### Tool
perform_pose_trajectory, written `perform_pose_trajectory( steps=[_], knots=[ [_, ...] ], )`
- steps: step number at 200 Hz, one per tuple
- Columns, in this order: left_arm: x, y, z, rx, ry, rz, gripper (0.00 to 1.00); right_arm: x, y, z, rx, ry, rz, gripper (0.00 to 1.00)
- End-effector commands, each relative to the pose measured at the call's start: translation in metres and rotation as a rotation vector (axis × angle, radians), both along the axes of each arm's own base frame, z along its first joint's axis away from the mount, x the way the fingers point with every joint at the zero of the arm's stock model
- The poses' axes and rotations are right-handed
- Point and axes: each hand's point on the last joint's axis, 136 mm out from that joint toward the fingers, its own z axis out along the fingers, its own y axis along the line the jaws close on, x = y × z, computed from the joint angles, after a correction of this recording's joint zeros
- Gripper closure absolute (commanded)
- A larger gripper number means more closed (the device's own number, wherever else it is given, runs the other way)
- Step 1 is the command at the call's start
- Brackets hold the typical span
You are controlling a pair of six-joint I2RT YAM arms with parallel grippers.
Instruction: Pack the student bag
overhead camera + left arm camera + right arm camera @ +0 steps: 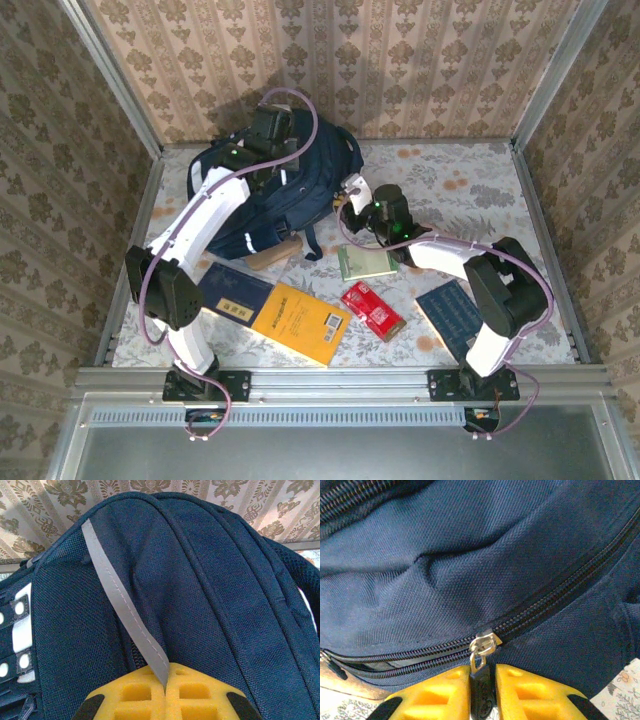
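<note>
Right end effector (482, 676) around zipper pull (483, 646)

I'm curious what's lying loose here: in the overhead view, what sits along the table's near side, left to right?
labelled dark blue book → yellow book → red packet → plain dark blue book

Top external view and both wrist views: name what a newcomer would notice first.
The navy student bag lies at the far left of the table. The left hand pinches its grey strap, while the right hand is open around the zipper pull on a partly open zip. A yellow book and red packet lie near the front.
</note>
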Motion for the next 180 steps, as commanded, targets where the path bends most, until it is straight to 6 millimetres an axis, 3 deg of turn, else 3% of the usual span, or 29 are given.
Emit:
perform_pose_trajectory(
  steps=[1, 38, 79, 180],
  knots=[
    [-0.006, 0.006, 0.063, -0.072, -0.145, 0.014, 1.00, 0.003, -0.005, -0.012, -0.071, -0.018, -0.036, 0.77],
    [-0.007, 0.004, 0.066, -0.071, -0.146, 0.009, 1.00, 0.004, -0.010, -0.015, -0.096, -0.034, -0.055, 0.78],
    [-0.007, -0.003, 0.062, -0.040, -0.143, -0.006, 1.00, 0.013, -0.016, -0.005, -0.130, -0.054, -0.102, 1.00],
    [0.003, -0.020, 0.043, 0.165, -0.166, -0.114, 1.00, 0.029, -0.042, 0.040, -0.192, -0.127, -0.143, 1.00]
  ],
)
